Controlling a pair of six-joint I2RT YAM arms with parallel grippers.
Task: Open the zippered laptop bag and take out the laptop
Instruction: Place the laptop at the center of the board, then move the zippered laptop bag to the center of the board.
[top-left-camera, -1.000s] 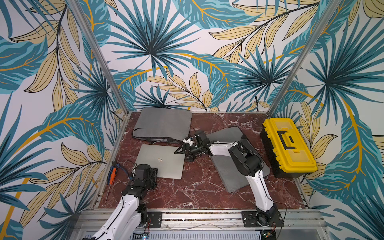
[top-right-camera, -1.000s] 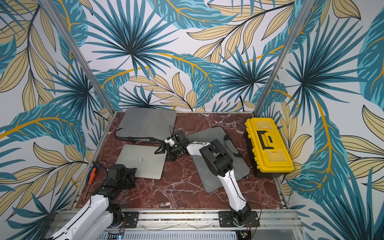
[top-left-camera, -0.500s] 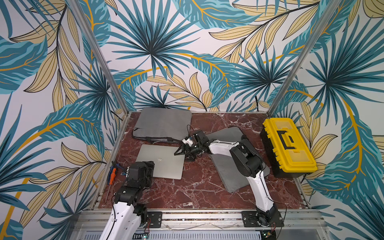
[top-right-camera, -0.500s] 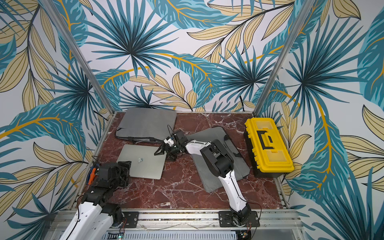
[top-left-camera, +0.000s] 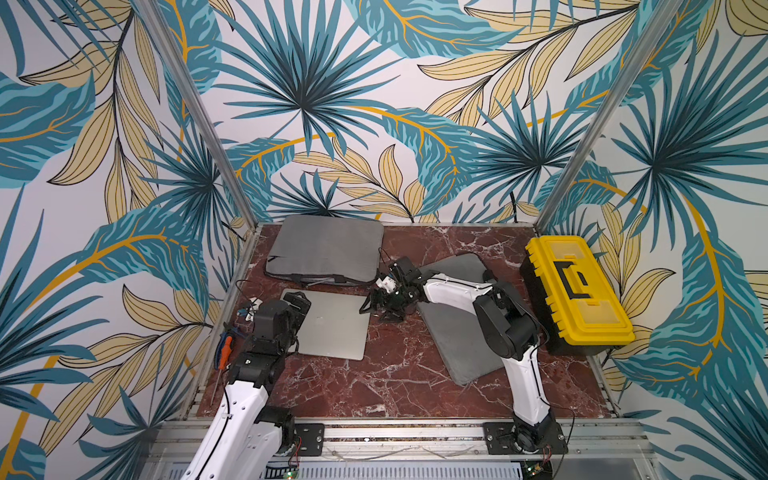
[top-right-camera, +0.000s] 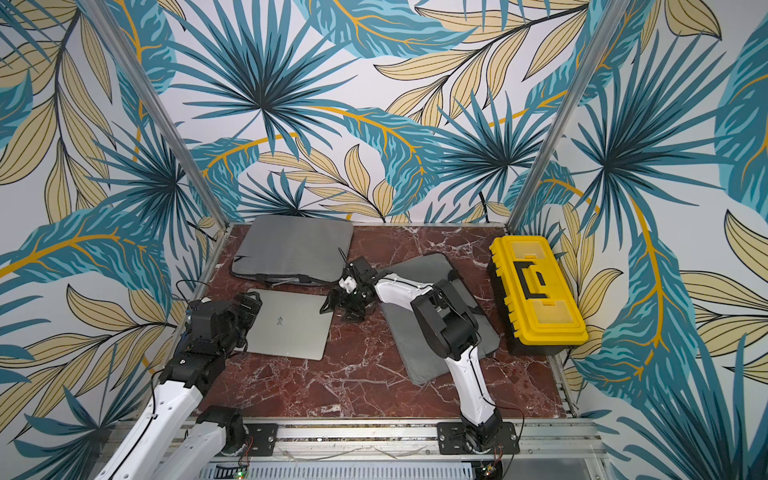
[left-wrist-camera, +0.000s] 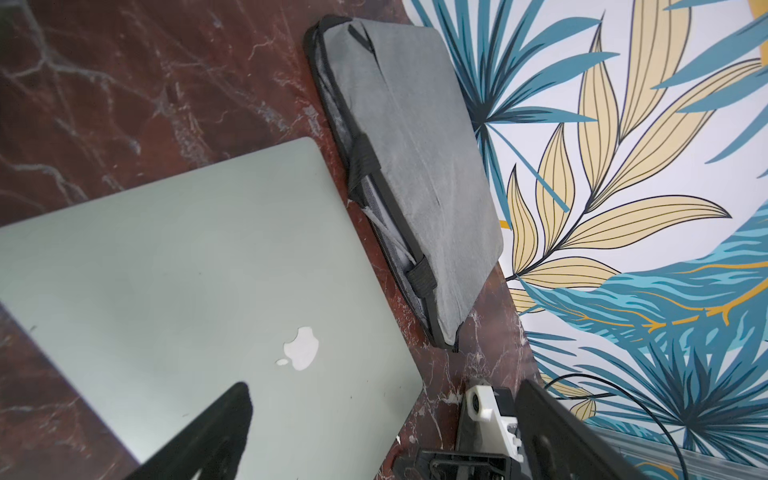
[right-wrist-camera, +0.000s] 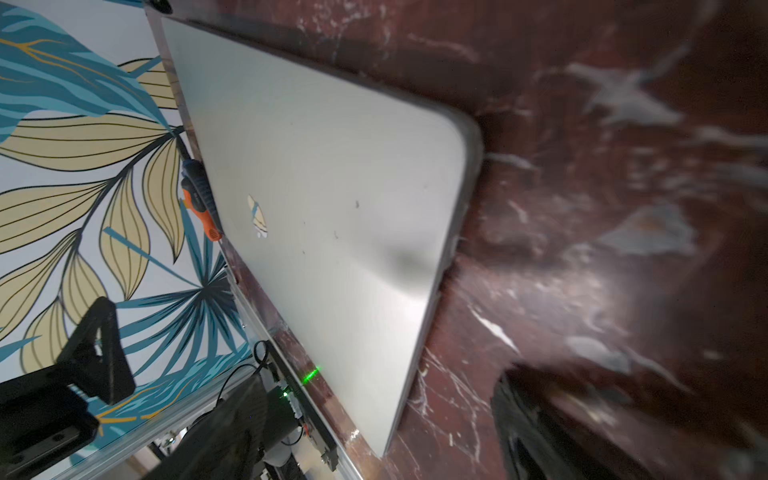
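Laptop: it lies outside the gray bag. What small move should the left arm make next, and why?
Probably lift the left gripper up and away from the laptop. The laptop lies flat on the table, wholly outside the unzipped bag. The gripper's jaws stand open at its corner and hold nothing, so the task looks done.

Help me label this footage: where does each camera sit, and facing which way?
Top views: high overhead, looking down at the table; left arm and right arm show.
Left wrist: above laptop and laptop bag; open left hand shows.
Right wrist: low, facing across the laptop; open right hand shows.
Shared: all see the laptop.
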